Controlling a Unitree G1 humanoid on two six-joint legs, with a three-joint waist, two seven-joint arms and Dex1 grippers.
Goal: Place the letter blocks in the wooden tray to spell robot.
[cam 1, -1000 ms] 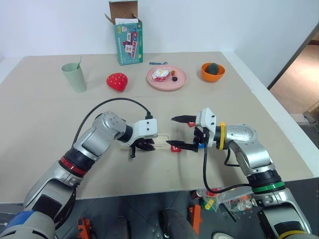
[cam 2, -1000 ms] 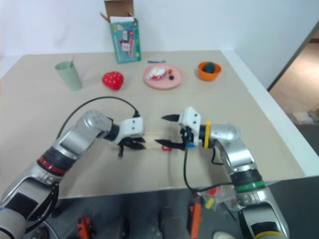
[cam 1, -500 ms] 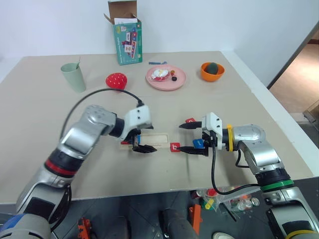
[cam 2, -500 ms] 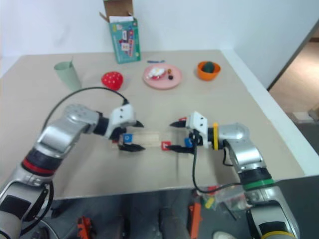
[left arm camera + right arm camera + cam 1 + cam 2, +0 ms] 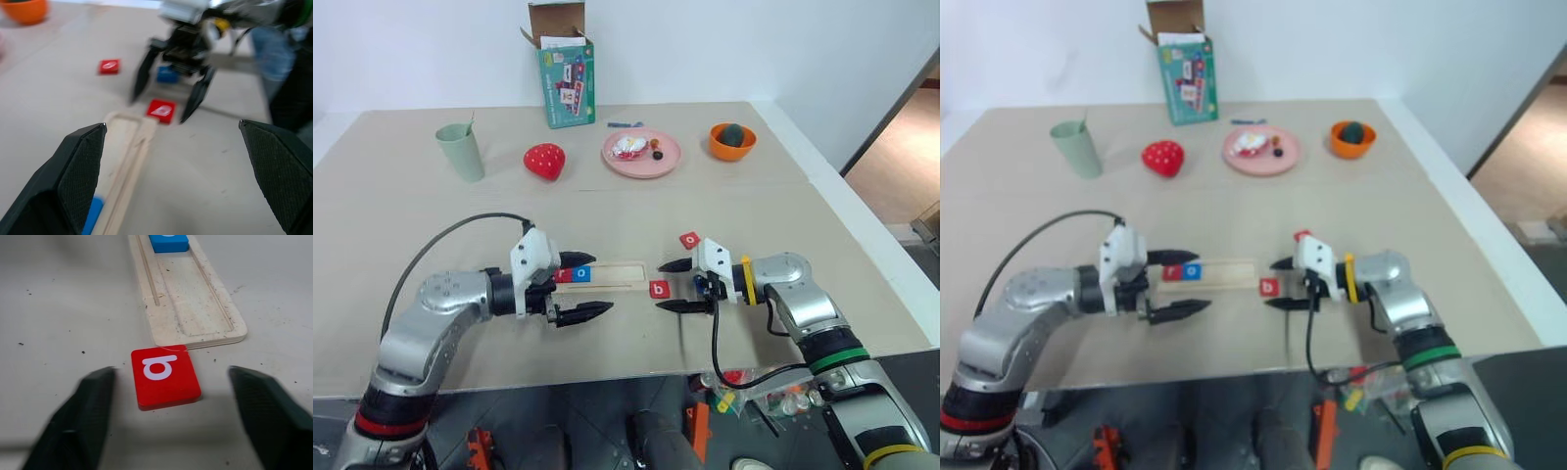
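Bright, even light from overhead; shadows under the arms are soft and short. No glare. The wrist views are blurred, worst at the near fingers [image 5: 90, 416].

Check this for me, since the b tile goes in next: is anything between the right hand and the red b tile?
Nothing visible. The right hand hangs open with the red square b tile straight ahead on bare table, just off the end of the long pale-wood tray.

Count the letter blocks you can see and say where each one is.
5. A red block and a blue block sit in the wooden tray; red b just off its end; another red beyond; a blue one under the right gripper.
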